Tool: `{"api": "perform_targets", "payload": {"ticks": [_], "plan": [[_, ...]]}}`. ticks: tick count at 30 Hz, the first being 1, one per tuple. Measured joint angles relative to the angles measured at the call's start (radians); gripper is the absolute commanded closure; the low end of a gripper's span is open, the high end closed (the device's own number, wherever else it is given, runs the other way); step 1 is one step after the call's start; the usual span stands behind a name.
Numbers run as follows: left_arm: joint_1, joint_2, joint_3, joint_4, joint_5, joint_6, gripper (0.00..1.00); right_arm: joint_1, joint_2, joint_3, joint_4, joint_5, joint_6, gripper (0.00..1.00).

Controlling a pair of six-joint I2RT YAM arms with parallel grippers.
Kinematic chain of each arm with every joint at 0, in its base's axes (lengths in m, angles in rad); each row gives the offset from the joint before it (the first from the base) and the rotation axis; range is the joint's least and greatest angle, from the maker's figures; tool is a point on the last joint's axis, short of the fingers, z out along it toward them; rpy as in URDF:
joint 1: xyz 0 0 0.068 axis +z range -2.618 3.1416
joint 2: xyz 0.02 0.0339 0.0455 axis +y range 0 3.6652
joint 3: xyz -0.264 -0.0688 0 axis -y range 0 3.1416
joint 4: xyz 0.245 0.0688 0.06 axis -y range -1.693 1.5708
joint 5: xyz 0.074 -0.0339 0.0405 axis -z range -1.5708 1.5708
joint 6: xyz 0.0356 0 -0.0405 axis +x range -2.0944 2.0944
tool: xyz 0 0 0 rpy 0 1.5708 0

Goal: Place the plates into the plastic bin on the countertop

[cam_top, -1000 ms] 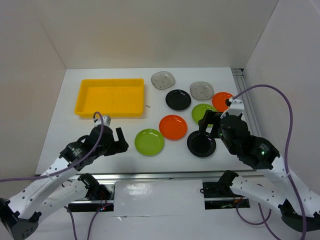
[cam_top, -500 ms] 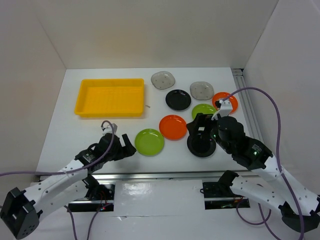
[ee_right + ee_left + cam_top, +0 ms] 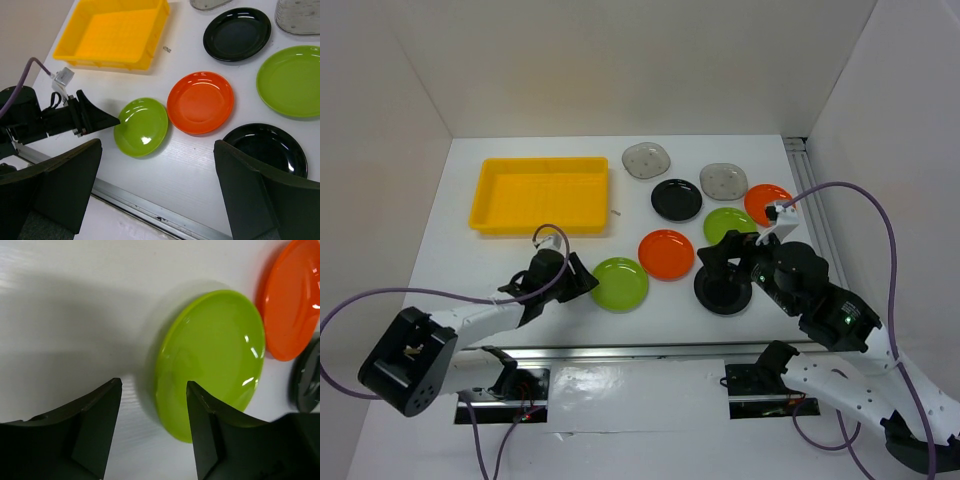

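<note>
Bin (image 3: 540, 226) empty; eight plates (image 3: 666, 254) lie on desk (image 3: 450, 270). Left fingers (image 3: 95, 430) open beside lime plate (image 3: 210, 355); right fingers (image 3: 55, 185) open, empty.

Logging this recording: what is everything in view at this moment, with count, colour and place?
plastic bin: one, yellow, far left of the countertop, nothing in it
lime green plates: two, one front centre, one to the right
orange plates: two, one at centre, one far right
black plates: two, one mid-back, one front right
grey plates: two, translucent and speckled, back row, second at
small object: one, pale, by the bin's near right corner
rails: two, metal, one along the front edge, one along the right edge
cables: two, purple, one per arm
left gripper: open, at the front green plate's rim
right gripper: open, above the front black plate
</note>
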Motion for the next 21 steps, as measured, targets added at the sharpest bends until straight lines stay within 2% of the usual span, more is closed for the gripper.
{"api": "perform_targets", "payload": {"ticks": [2,5,6,7,10,12,13,14,15,16,21], "plan": [[0.015,0.027,-0.008,0.056,0.035,0.002,0.37,0.0,-0.002,-0.001,0.0,0.001,0.0,0.0],[0.032,0.066,-0.016,0.119,0.082,0.001,0.48,0.0,-0.003,-0.005,-0.001,0.001,0.0,0.0],[0.037,0.079,-0.018,0.135,0.094,0.003,0.6,0.0,-0.003,-0.006,-0.001,0.001,0.0,0.0],[0.041,0.088,-0.018,0.145,0.102,-0.002,0.64,0.0,-0.003,-0.008,-0.001,0.001,0.0,0.0],[0.045,0.111,-0.014,0.143,0.116,0.005,0.66,0.0,-0.003,-0.011,-0.001,0.001,0.0,0.0],[0.045,0.112,-0.014,0.139,0.114,0.006,0.72,0.0,-0.003,-0.011,-0.001,0.001,0.0,0.0],[0.045,0.112,-0.013,0.135,0.113,0.006,0.77,0.0,-0.003,-0.011,-0.001,0.001,0.0,0.0],[0.046,0.112,-0.013,0.132,0.113,0.006,0.9,0.0,-0.003,-0.012,0.0,0.0,0.0,0.0],[0.046,0.112,-0.013,0.13,0.113,0.005,0.97,0.0,-0.003,-0.013,0.0,0.0,0.0,0.0],[0.047,0.11,-0.013,0.133,0.119,0.003,1.0,0.0,-0.003,-0.014,0.0,0.0,0.0,0.0],[0.05,0.093,0.011,0.077,0.117,0.006,1.0,0.0,-0.003,-0.024,0.002,-0.002,0.001,0.0]]}}
